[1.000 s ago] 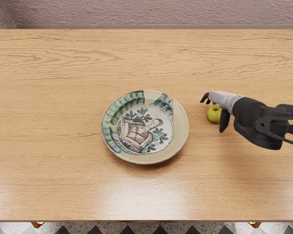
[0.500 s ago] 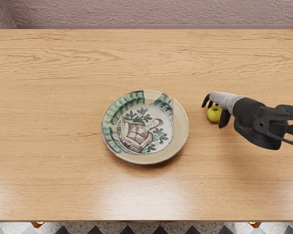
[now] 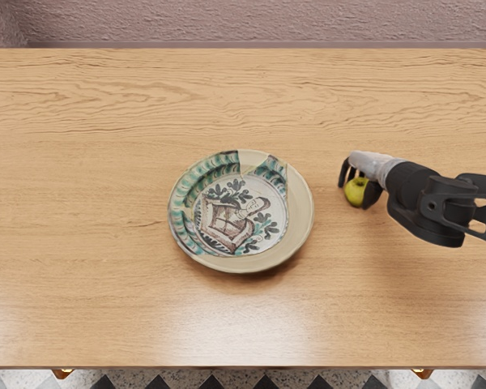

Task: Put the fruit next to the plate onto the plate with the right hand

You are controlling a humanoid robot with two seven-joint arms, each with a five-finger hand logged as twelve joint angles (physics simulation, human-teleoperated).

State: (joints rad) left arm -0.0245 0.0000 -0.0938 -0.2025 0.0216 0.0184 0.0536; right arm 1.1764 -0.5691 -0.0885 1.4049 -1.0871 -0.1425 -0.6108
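Fruit point(image 3: 355, 192) sits on the table point(image 3: 105, 284) just right of the plate point(image 3: 301, 220). The right hand point(image 3: 362, 175), spread a second ago, now has its fingers wrapped round it, so I'd guess lift comes next.

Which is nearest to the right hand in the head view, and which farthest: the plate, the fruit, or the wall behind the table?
1. fruit, between the right hand's fingers.
2. plate, toward the picture's left of the hand, apart from it.
3. wall, beyond the far edge of the table, at the picture's top.
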